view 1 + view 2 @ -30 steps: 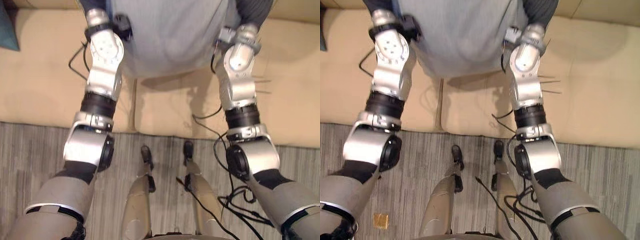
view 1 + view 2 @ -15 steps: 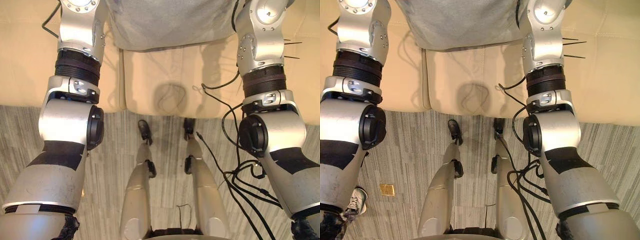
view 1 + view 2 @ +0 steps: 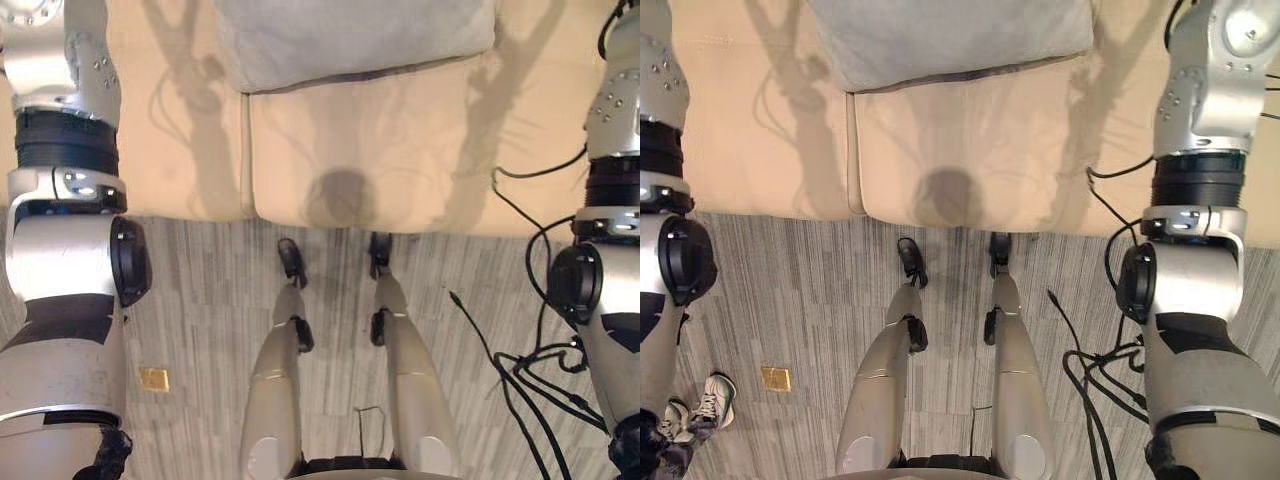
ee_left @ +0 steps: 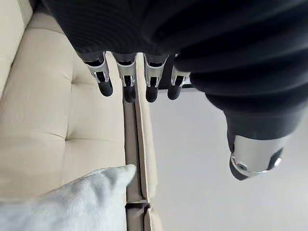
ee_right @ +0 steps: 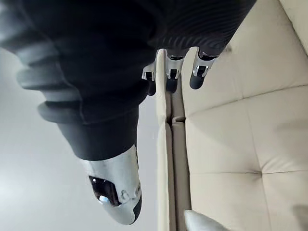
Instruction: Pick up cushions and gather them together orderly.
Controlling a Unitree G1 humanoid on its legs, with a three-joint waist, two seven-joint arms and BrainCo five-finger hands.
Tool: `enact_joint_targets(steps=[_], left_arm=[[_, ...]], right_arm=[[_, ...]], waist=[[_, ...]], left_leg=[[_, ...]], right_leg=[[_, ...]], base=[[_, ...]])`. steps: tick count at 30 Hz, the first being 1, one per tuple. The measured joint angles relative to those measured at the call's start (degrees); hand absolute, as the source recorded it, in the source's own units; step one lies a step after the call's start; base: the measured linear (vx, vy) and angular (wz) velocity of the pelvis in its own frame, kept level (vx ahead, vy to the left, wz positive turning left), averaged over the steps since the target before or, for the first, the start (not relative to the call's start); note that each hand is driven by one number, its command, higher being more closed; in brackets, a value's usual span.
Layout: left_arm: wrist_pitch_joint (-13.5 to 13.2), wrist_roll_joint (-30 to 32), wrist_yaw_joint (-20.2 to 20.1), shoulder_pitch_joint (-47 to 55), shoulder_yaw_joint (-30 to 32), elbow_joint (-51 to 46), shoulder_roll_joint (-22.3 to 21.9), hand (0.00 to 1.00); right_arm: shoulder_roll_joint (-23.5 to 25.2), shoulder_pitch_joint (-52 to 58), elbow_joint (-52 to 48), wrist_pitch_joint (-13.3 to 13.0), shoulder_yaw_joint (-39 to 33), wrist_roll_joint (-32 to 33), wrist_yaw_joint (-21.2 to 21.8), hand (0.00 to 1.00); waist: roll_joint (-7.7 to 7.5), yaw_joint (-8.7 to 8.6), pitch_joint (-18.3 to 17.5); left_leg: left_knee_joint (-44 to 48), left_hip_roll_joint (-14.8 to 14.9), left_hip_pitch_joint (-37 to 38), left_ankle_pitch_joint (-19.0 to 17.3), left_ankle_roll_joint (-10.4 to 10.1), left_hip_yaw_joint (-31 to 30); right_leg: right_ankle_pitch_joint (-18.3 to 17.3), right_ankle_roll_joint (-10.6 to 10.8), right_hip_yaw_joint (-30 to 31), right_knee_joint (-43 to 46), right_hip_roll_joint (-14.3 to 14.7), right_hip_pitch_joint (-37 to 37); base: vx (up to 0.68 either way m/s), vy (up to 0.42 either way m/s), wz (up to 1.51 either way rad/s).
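One grey cushion (image 3: 350,35) is lying on the beige sofa (image 3: 400,150) at 12 o'clock in the head views. It is resting mostly on one seat pad, with its left edge crossing the seam between two pads. The left hand (image 4: 127,83) is hovering by the sofa with fingers straight and thumb apart, gripping nothing; one cushion corner is showing near it. The right hand (image 5: 198,72) is hovering the same way, fingers straight, thumb apart, holding nothing, with one cushion corner showing close by. One small yellow square (image 3: 153,379) is lying on the striped carpet (image 3: 200,290) at 8 o'clock. A person's shoes (image 3: 712,393), seemingly two, are standing at 8 o'clock too, nearer the edge.
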Motion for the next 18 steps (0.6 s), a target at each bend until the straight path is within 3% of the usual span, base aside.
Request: enact_joint_targets(steps=[4, 9, 11, 15, 18], left_arm=[[0.1, -5.7, -4.8, 10.3, 1.3, -6.3, -0.2, 0.00], [-1.6, -5.1, -7.6, 34.5, 1.8, -20.5, -4.1, 0.00], [-1.9, -1.0, -9.8, 51.2, 0.7, -22.9, -11.4, 0.00], [-0.7, 4.8, -13.8, 70.4, -2.6, -21.0, -20.1, 0.00], [0.4, 11.6, -16.4, 80.0, -3.4, -15.0, -22.0, 0.00]], right_arm=[[0.1, 9.9, -8.0, -0.1, 0.1, 0.6, 1.8, 0.00], [3.8, 33.9, -17.8, -1.5, 0.9, 0.5, 6.0, 0.00], [8.9, 49.8, -18.8, -1.7, 2.7, -0.5, 9.8, 0.00], [15.1, 66.7, -14.8, -1.6, 4.7, -5.3, 15.3, 0.00], [19.1, 75.8, -6.1, -1.0, 4.7, -11.2, 19.5, 0.00]], waist=[[-0.06, -0.34, 0.0], [-0.14, 0.02, -0.5], [-0.19, 0.13, -6.6], [-0.28, -0.99, -7.9], [-0.40, -0.98, -10.9]], left_leg=[[2.6, 1.1, 1.7, -1.4, 0.0, 0.6], [4.4, 2.0, 8.7, -4.1, -0.7, 0.8], [3.9, 2.0, 9.6, -5.6, -0.9, 0.7], [1.9, 1.0, 16.4, -5.6, -1.0, -0.4], [1.6, 0.8, 21.0, -6.5, -1.3, -1.5]], right_leg=[[-1.2, 1.4, -0.6, -0.1, 0.3, 3.2], [-3.1, 1.0, -0.7, -0.1, 0.8, 11.0], [-5.1, 0.6, -1.0, -0.1, 0.8, 11.9], [-6.9, 0.9, -1.9, 0.0, 0.6, 18.2], [-8.5, 1.7, -2.9, 0.0, 0.5, 23.2]], base=[[-0.07, -0.038, 0.03], [0.01, -0.049, -0.03], [0.14, -0.041, 0.03], [0.15, -0.020, 0.13], [0.14, -0.017, 0.17]])
